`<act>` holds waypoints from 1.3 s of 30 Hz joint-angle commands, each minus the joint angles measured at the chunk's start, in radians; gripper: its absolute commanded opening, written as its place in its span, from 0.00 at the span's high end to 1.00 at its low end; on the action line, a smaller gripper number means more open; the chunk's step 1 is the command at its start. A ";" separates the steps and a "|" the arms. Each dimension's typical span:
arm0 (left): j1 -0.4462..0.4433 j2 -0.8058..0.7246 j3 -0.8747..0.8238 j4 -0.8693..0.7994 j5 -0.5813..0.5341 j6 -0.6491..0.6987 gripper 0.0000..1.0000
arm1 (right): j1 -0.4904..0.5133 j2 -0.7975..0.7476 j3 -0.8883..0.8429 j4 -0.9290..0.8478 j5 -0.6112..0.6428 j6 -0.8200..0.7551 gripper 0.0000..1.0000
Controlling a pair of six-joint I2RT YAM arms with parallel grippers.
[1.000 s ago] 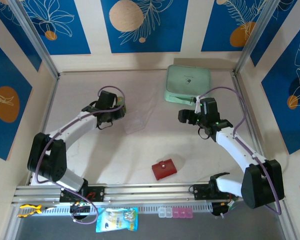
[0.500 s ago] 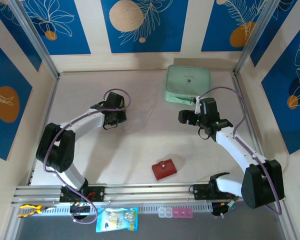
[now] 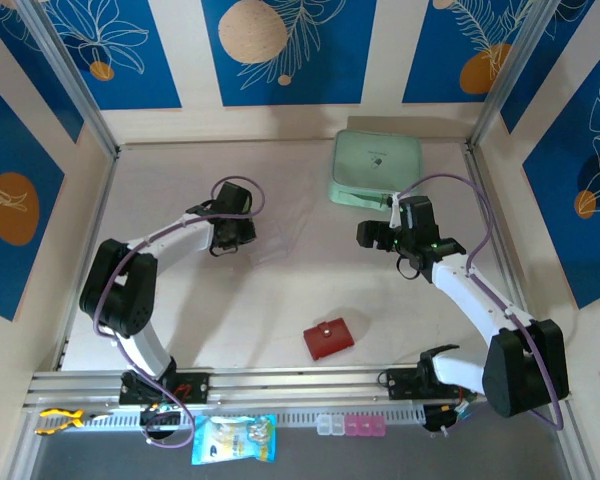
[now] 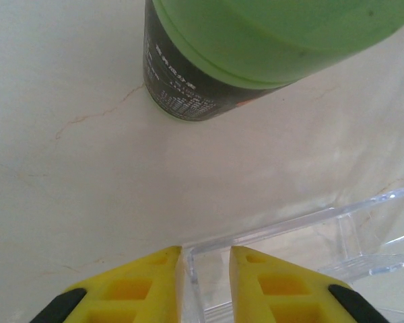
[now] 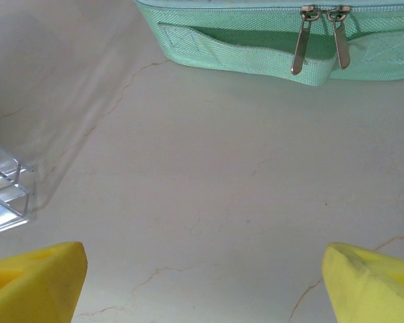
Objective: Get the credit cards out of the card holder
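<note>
The card holder (image 3: 328, 338), a small red wallet with a snap tab, lies closed near the table's front edge, away from both arms. The credit cards are hidden. My left gripper (image 3: 244, 238) is low over the table at the left-centre. In the left wrist view its yellow fingers (image 4: 141, 282) stand a narrow gap apart astride the corner wall of a clear plastic stand (image 4: 303, 235); the wall lies against the left finger, and the left gripper (image 4: 205, 254) is not clamped. My right gripper (image 3: 366, 234) hovers wide open (image 5: 202, 272) over bare table.
A mint-green zip case (image 3: 375, 165) sits at the back right, close ahead of the right gripper, its zip case pulls (image 5: 320, 40) facing me. A green-capped dark can (image 4: 256, 47) lies just beyond the left fingers. The clear stand (image 5: 3, 195) shows at the left edge of the right wrist view.
My left arm has swung right towards the clear stand, and its jaws have narrowed around the stand's wall. The right arm and the card holder have not moved.
</note>
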 commanded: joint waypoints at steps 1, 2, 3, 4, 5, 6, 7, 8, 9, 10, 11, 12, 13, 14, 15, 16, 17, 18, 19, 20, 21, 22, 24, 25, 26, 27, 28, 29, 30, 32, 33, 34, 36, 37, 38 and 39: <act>-0.018 0.017 0.028 -0.045 -0.026 0.003 0.75 | 0.010 -0.021 0.022 -0.018 0.007 0.007 0.10; -0.019 0.016 0.028 -0.049 -0.030 0.005 0.75 | 0.009 -0.022 0.020 -0.020 0.008 0.006 0.10; -0.022 0.013 0.028 -0.052 -0.039 0.009 0.75 | 0.010 -0.024 0.019 -0.020 0.008 0.009 0.10; -0.026 0.011 0.027 -0.057 -0.050 0.012 0.75 | 0.011 -0.025 0.018 -0.020 0.009 0.009 0.10; -0.029 0.007 0.028 -0.060 -0.057 0.014 0.76 | 0.012 -0.025 0.018 -0.020 0.011 0.007 0.10; -0.031 0.005 0.028 -0.062 -0.061 0.016 0.76 | 0.012 -0.027 0.019 -0.020 0.011 0.007 0.09; -0.031 0.006 0.028 -0.064 -0.061 0.015 0.76 | 0.012 -0.027 0.017 -0.020 0.012 0.004 0.10; -0.032 0.008 0.028 -0.063 -0.060 0.015 0.76 | 0.011 -0.027 0.018 -0.020 0.013 0.005 0.09; -0.032 0.010 0.024 -0.063 -0.061 0.015 0.77 | 0.012 -0.027 0.018 -0.018 0.013 0.004 0.10; -0.032 0.012 0.022 -0.061 -0.059 0.015 0.78 | 0.012 -0.027 0.018 -0.018 0.014 0.004 0.09; -0.033 0.012 0.018 -0.057 -0.058 0.014 0.79 | 0.012 -0.027 0.021 -0.018 0.014 0.004 0.09; -0.033 0.011 0.015 -0.055 -0.058 0.014 0.80 | 0.012 -0.027 0.020 -0.019 0.016 0.003 0.09; -0.034 0.011 0.014 -0.052 -0.057 0.013 0.80 | 0.012 -0.027 0.021 -0.020 0.015 0.004 0.09; -0.033 0.010 0.013 -0.052 -0.056 0.015 0.81 | 0.011 -0.027 0.022 -0.020 0.016 0.003 0.09; -0.034 0.010 0.016 -0.051 -0.056 0.018 0.82 | 0.012 -0.029 0.020 -0.020 0.017 0.003 0.09; -0.036 0.009 0.016 -0.053 -0.057 0.019 0.82 | 0.012 -0.029 0.021 -0.020 0.017 0.003 0.09; -0.036 0.010 0.018 -0.054 -0.056 0.021 0.83 | 0.013 -0.031 0.019 -0.020 0.017 0.004 0.09; -0.037 0.010 0.021 -0.054 -0.055 0.023 0.84 | 0.014 -0.031 0.018 -0.021 0.017 0.003 0.09; -0.036 0.011 0.022 -0.055 -0.053 0.025 0.85 | 0.014 -0.033 0.019 -0.020 0.018 0.004 0.09; -0.036 0.014 0.026 -0.054 -0.050 0.028 0.86 | 0.014 -0.033 0.018 -0.020 0.020 0.004 0.09; -0.037 0.016 0.028 -0.055 -0.047 0.030 0.86 | 0.013 -0.033 0.018 -0.020 0.020 0.007 0.09; -0.039 0.018 0.031 -0.055 -0.046 0.034 0.87 | 0.013 -0.033 0.018 -0.020 0.020 0.007 0.09; -0.041 0.025 0.039 -0.056 -0.043 0.042 0.89 | 0.015 -0.035 0.018 -0.018 0.022 0.009 0.09; -0.043 0.026 0.043 -0.056 -0.041 0.043 0.89 | 0.015 -0.035 0.018 -0.017 0.023 0.011 0.09; -0.046 0.029 0.048 -0.056 -0.040 0.044 0.90 | 0.015 -0.037 0.018 -0.017 0.023 0.013 0.09; -0.048 0.032 0.056 -0.058 -0.037 0.046 0.91 | 0.016 -0.038 0.017 -0.017 0.024 0.013 0.09; -0.050 0.035 0.065 -0.060 -0.035 0.047 0.93 | 0.017 -0.040 0.017 -0.018 0.025 0.012 0.09; -0.055 0.040 0.077 -0.064 -0.033 0.049 0.95 | 0.018 -0.041 0.017 -0.018 0.025 0.013 0.09; -0.061 0.044 0.088 -0.068 -0.032 0.052 0.98 | 0.017 -0.042 0.017 -0.020 0.026 0.013 0.09; -0.073 0.054 0.116 -0.076 -0.035 0.058 1.00 | 0.018 -0.046 0.017 -0.021 0.029 0.013 0.09; -0.082 0.060 0.133 -0.081 -0.040 0.062 1.00 | 0.020 -0.049 0.015 -0.023 0.031 0.015 0.09; -0.090 0.068 0.148 -0.086 -0.043 0.067 1.00 | 0.020 -0.052 0.013 -0.023 0.034 0.016 0.09; -0.107 0.094 0.191 -0.095 -0.044 0.075 1.00 | 0.021 -0.060 0.011 -0.023 0.038 0.016 0.09; -0.113 0.106 0.208 -0.098 -0.043 0.077 1.00 | 0.021 -0.062 0.009 -0.023 0.040 0.014 0.09; -0.123 0.122 0.230 -0.100 -0.041 0.080 1.00 | 0.021 -0.064 0.006 -0.026 0.043 0.012 0.09; -0.134 0.139 0.255 -0.105 -0.038 0.084 1.00 | 0.021 -0.067 0.007 -0.030 0.047 0.011 0.09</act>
